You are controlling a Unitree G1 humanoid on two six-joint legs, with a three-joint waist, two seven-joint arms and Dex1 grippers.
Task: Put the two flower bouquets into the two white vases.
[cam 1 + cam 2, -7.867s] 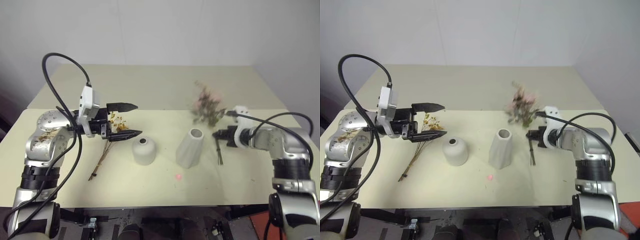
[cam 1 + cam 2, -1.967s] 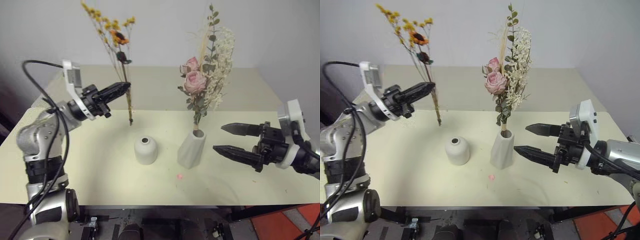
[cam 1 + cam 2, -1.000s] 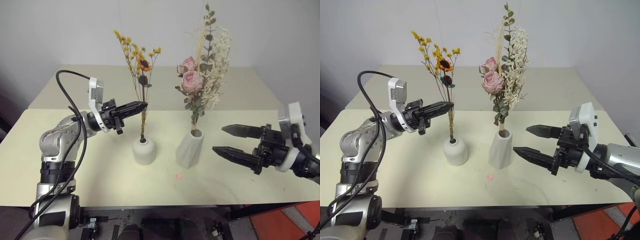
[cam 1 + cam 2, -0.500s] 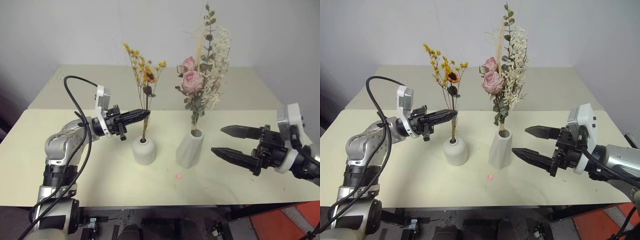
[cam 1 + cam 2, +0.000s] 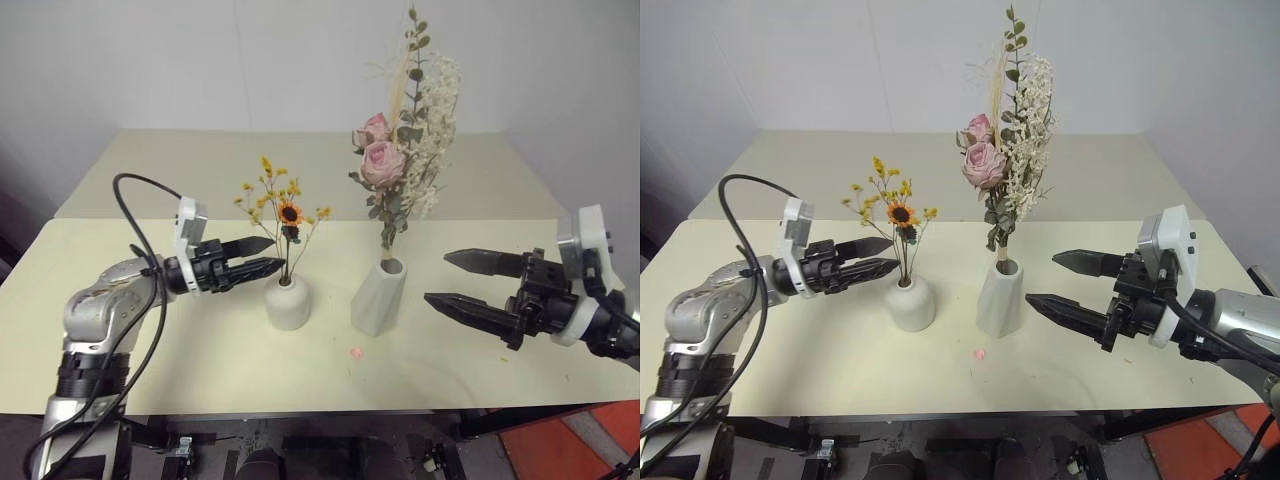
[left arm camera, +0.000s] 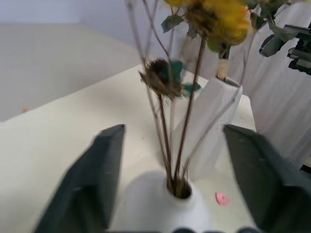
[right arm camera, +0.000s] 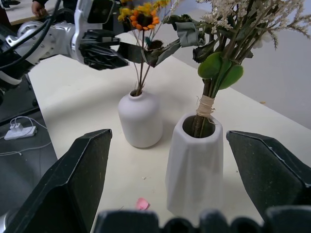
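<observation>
Closest to you is that little pink speck point(image 5: 356, 352) on the cream table point(image 5: 200, 340), just in front of the vases. Your right gripper point(image 5: 462, 280) sits off to the right of the tall vase point(image 5: 379, 297), jaws spread wide with nothing in them, pointing in at it but well apart.

Both bouquets are in. The small bouquet point(image 5: 283, 216), yellow bits plus the orange sunflower, has its thin stems down in the hole of the short round vase point(image 5: 287, 303). The big one with pink roses point(image 5: 400, 150), white sprigs and eucalyptus stands upright in the tall faceted vase, stems tied with twine at the mouth.

Your left gripper point(image 5: 271, 255) is level beside the small bouquet's stems, just above the round vase. In the left wrist view its fingers point(image 6: 92, 179) are parted, one either side of the stems, not touching them, so it's got hold of nothing.
</observation>
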